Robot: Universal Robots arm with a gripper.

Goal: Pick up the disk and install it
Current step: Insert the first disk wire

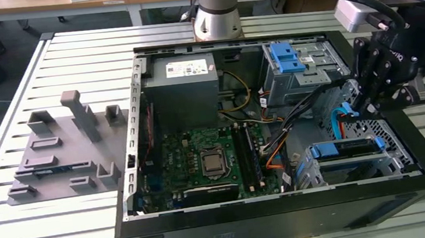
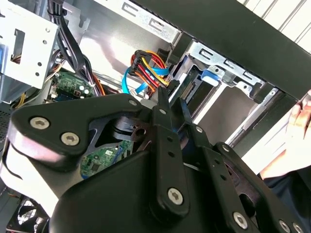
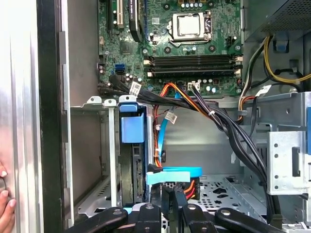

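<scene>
The disk (image 1: pixel 345 148) sits on edge inside the lower drive cage of the open computer case, at the exterior view's right. In the first wrist view the disk (image 3: pixel 134 165) shows as a dark slab in the cage slot, topped by its blue carrier tab (image 3: pixel 132 127). My gripper (image 1: pixel 363 108) hangs just above and beyond that cage, over the case floor. Its fingers stand close together in both wrist views, with nothing between them: gripper (image 3: pixel 171 190), gripper (image 2: pixel 173 98). A light blue flat cable (image 3: pixel 172 174) runs just past the fingertips.
A blue latch bracket (image 1: pixel 285 59) tops the upper drive bay, with the grey power supply (image 1: pixel 181 81) beside it. Cable bundles (image 3: pixel 194 109) cross between motherboard (image 1: pixel 208 154) and cage. A person's hand (image 2: pixel 300 124) rests outside the case wall. A grey fixture plate (image 1: pixel 63 151) lies on the table.
</scene>
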